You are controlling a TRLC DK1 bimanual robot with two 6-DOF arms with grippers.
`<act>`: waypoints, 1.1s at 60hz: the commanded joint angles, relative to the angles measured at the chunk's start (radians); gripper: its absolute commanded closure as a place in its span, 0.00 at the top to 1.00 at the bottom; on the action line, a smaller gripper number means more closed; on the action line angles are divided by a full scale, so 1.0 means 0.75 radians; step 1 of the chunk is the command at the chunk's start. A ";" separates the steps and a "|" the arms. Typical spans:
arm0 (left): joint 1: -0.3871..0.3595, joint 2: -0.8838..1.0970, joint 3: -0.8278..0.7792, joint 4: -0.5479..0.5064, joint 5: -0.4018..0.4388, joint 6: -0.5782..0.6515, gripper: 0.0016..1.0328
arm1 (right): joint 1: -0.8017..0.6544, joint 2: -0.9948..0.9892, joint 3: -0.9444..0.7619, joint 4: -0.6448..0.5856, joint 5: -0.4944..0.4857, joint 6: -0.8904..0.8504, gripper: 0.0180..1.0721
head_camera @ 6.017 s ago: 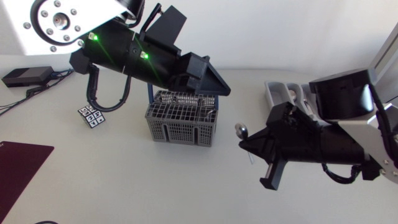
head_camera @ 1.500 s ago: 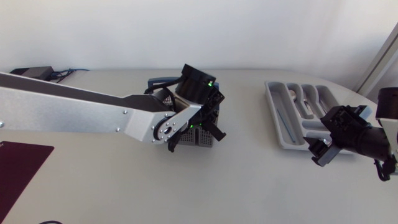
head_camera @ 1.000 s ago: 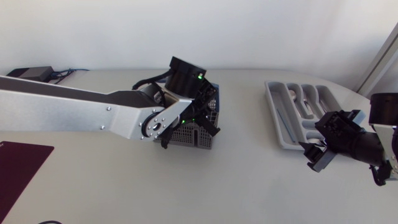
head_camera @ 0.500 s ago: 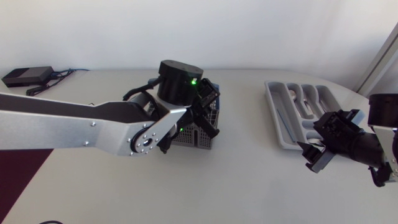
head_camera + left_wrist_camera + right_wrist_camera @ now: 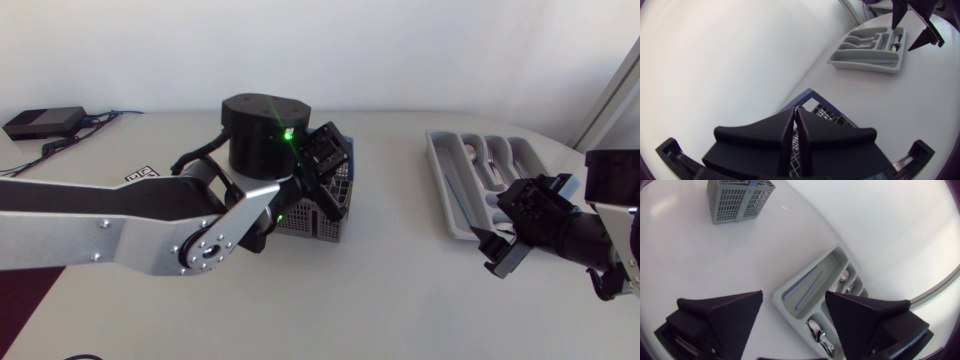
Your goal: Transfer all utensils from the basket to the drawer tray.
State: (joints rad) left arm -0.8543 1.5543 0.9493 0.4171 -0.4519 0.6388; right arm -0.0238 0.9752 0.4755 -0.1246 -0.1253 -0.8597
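Nearest to me on the right, the right claw [image 5: 793, 296] hung just off the near end of the drawer tray [image 5: 437, 165]. Its fingers were spread wide with nothing in them. From its own camera I was looking down between them at the tray's near corner.

My left arm [image 5: 150, 225] came in from the left edge and reached across the table [image 5: 380, 300] to the middle. The left claw [image 5: 795, 109] sat right over the utensil basket [image 5: 315, 215], pointing nearly level out over it. In the wrist cam the two fingers were pinched together with barely a sliver between them, and I couldn't see anything caught there.

The basket was a grey mesh one with a blue handle [image 5: 810, 95], standing upright mid-table, well apart from the tray. The arm hid most of it from above, so I couldn't tell what was inside.

The tray lay farther back on the right, a grey one with several slots. Spoons [image 5: 816, 330] lay in the shorter slots. The long slot held a long bluish-grey piece [image 5: 804, 287] that I couldn't identify.

Way off at the far left there was a black power brick [image 5: 42, 122] with its cables [image 5: 70, 140] trailing over the table.
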 commanded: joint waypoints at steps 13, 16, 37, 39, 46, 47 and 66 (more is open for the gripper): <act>-0.017 -0.039 -0.053 0.080 -0.062 0.105 0.04 | 0.048 -0.038 -0.031 -0.041 0.034 0.050 0.86; -0.017 -0.041 -0.055 0.092 -0.066 0.112 0.04 | 0.054 -0.049 -0.031 -0.047 0.038 0.056 0.86; -0.010 -0.140 -0.018 0.072 -0.091 0.093 0.04 | 0.142 -0.122 0.037 -0.155 0.038 0.154 0.86; -0.014 -0.148 -0.016 0.061 -0.091 0.089 0.04 | 0.157 -0.130 0.047 -0.169 0.038 0.173 0.86; -0.031 -0.178 0.008 -0.016 -0.095 0.018 0.04 | 0.222 -0.155 0.102 -0.231 0.038 0.259 0.86; -0.035 -0.183 0.019 -0.039 -0.095 0.001 0.04 | 0.232 -0.159 0.113 -0.241 0.036 0.273 0.86; -0.053 -0.168 0.221 -0.534 0.071 -0.416 0.04 | 0.465 -0.151 0.286 -0.388 -0.021 0.561 0.86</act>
State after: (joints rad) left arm -0.8867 1.4330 1.0470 0.0647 -0.4255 0.4335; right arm 0.2840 0.8501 0.6571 -0.3939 -0.1310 -0.5194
